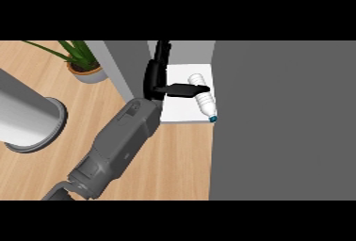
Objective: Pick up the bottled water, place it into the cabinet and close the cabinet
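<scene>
The bottled water [203, 96] is white with a blue cap [213, 119]. It lies on its side on the white shelf [182, 110] inside the cabinet, cap toward me, close to the big grey cabinet panel [278, 117] on the right. My left hand [154, 80] is over the shelf's left part. Its fingers point straight away from me along the grey panel [125, 66] on the left, and its thumb [182, 89] sticks out to the right and reaches the bottle's side. The fingers do not curl round the bottle. My right hand does not show.
A potted plant [83, 63] stands at the back left on the wooden counter [173, 160]. A large grey cylinder with a round base [28, 117] stands at the left edge.
</scene>
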`<action>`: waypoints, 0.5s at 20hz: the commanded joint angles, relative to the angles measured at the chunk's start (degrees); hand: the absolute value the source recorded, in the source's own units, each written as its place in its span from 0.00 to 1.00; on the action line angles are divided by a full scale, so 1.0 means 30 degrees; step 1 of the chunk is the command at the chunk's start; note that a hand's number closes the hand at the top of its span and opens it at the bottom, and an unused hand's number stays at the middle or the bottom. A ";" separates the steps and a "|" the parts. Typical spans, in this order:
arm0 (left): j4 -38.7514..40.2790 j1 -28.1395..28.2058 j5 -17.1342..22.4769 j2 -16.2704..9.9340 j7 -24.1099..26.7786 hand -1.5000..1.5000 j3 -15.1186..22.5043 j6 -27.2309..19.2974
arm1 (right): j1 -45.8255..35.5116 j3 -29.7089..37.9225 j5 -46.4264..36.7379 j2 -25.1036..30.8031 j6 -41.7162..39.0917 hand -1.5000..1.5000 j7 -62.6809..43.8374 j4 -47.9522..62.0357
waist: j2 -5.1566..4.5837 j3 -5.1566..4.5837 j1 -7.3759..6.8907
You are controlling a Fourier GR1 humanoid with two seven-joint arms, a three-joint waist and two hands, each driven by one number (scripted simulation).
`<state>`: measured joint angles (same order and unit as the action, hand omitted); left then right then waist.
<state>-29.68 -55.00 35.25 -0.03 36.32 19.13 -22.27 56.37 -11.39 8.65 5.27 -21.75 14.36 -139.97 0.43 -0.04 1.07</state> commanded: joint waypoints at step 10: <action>-1.0877 0.7666 0.0301 -0.0685 -0.1195 0.00 0.3799 0.1289 | -0.0165 -0.1179 -0.1276 -0.0247 0.1144 0.00 -0.1155 -0.1749 | 0.0061 0.0008 -0.0620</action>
<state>-52.27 -38.31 37.23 -0.64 34.79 27.92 -17.77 55.64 -14.32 6.63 4.37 -19.13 12.69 -140.93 0.54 -0.04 -0.32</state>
